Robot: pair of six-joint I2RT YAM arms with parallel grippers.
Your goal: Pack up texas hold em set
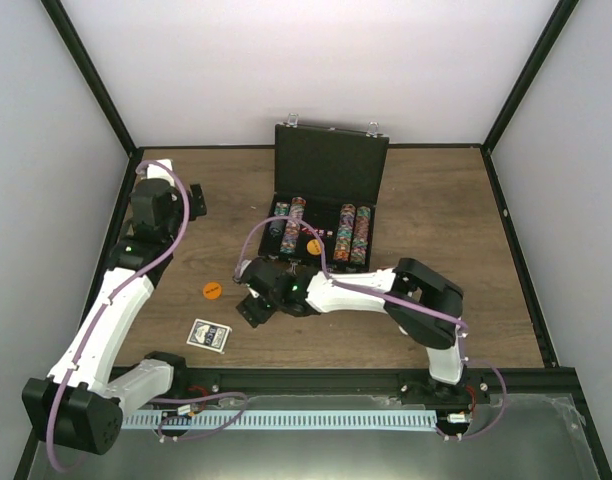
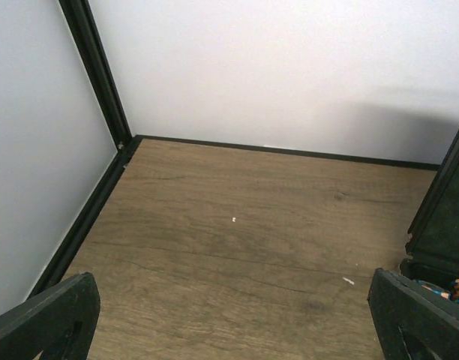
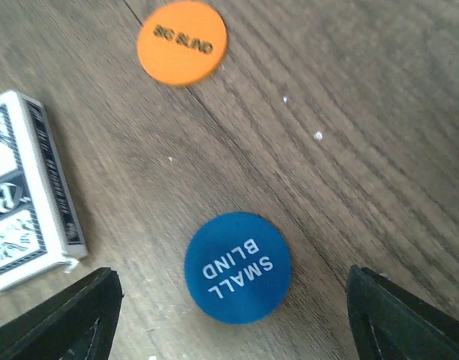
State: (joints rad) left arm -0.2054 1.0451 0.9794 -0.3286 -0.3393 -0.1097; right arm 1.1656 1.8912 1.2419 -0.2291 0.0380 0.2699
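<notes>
The black hinged case [image 1: 331,165] of the texas hold em set stands open at the back, with rows of multicoloured chips [image 1: 321,232] and an orange disc [image 1: 313,247] inside. My right gripper [image 3: 228,304] hovers open over a blue "SMALL BLIND" disc [image 3: 237,268] lying flat on the table, its fingers [image 3: 72,319] wide on either side and clear of it. An orange "BIG BLIND" disc [image 3: 182,41] lies beyond, and the blue-backed card deck [image 3: 27,202] to the left. My left gripper [image 2: 233,330] is open and empty over bare wood at the back left.
From above, the orange disc [image 1: 212,290] and the card deck [image 1: 208,335] lie left of my right gripper [image 1: 252,303], which hides the blue disc. The case's side [image 2: 447,217] shows at the right of the left wrist view. Black frame rails [image 1: 96,90] and white walls enclose the table.
</notes>
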